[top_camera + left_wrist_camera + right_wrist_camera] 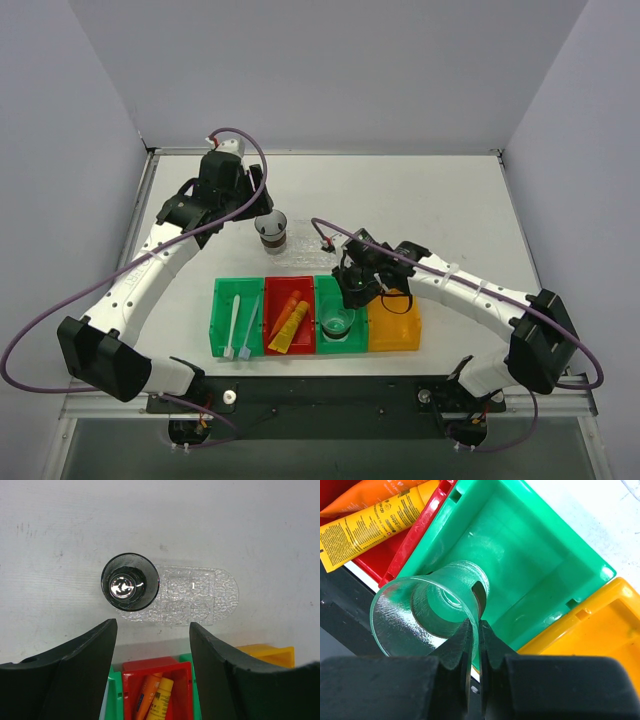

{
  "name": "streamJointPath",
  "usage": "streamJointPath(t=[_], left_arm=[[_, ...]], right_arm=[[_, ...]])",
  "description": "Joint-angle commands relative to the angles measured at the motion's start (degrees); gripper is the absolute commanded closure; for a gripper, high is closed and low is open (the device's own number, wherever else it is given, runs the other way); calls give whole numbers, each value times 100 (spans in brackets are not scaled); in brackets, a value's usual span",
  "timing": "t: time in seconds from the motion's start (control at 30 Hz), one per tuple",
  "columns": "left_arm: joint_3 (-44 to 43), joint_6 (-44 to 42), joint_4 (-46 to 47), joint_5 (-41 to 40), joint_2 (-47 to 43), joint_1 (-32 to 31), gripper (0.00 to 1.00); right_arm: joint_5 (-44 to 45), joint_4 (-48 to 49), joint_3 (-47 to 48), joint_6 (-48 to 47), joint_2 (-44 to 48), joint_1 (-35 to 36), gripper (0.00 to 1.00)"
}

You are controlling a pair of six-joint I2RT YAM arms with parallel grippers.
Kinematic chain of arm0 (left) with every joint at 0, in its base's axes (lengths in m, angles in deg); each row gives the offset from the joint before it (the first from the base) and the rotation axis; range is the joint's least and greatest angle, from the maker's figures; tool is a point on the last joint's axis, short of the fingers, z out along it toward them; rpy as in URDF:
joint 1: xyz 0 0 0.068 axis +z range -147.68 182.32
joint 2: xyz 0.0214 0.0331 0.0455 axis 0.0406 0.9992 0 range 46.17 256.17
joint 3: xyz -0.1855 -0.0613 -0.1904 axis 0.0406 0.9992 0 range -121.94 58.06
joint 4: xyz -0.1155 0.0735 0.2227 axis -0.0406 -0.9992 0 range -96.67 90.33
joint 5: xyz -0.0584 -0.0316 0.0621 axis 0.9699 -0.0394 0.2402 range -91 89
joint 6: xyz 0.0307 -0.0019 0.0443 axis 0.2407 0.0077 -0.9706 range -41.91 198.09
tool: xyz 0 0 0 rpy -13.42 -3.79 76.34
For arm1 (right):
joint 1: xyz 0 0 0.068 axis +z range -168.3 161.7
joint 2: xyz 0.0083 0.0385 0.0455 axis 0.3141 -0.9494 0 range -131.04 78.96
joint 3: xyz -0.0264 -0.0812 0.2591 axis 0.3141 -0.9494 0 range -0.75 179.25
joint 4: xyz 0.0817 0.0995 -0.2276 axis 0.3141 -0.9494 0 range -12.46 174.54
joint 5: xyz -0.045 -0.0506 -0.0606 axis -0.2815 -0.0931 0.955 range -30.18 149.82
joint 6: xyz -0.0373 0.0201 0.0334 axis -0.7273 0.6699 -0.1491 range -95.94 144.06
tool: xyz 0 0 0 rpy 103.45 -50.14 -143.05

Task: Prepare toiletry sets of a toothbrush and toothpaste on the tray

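Observation:
The clear bumpy tray (200, 596) lies on the white table beyond the bins. A clear cup (130, 582) stands upright on its left end. My left gripper (152, 642) is open and empty, high above the table near the tray's left end; in the top view it (252, 205) is just left of that cup (271, 231). The orange tube (287, 312) and yellow-orange tube (290, 329) lie in the red bin (272, 322). The white toothbrush (233, 326) and pale blue toothbrush (249, 326) lie in the left green bin (217, 318). My right gripper (475, 626) is shut on the wall of a second clear cup (415, 617).
The held cup (337, 322) is over the second green bin (535, 560), tilted with its mouth toward the camera. An orange bin (607, 640) sits at the right end of the row. The yellow-orange tube (370, 527) shows at the right wrist view's top left.

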Motion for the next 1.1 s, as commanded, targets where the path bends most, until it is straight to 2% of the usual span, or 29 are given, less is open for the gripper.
streamJointPath(t=[0.0, 0.23, 0.73, 1.07], left_arm=[[-142, 1, 80, 61, -109, 50, 30], [-142, 36, 98, 78, -56, 50, 30], [-257, 28, 133, 79, 32, 50, 30], [-388, -60, 168, 26, 49, 58, 30]], right_arm=[[177, -550, 398, 125, 160, 44, 100], [617, -1077, 882, 599, 450, 0, 100], [424, -1605, 1681, 1109, 652, -571, 100], [1039, -1693, 2164, 1601, 802, -712, 100]])
